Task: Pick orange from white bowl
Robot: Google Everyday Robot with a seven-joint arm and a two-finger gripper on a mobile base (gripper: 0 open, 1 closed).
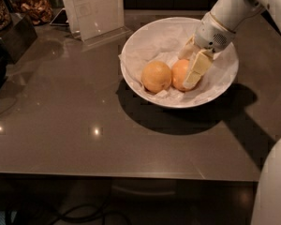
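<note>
Camera view shows the gripper (192,72) low in the white bowl (129,45), against the orange (178,74); I cannot tell whether it grasps yet. It should close squarely, clear of the paler fruit (156,76) just beside.

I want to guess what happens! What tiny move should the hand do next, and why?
Probably grip the orange snugly: the hand is down in the bowl, right at the orange, and the orange rests on the paper.
</note>
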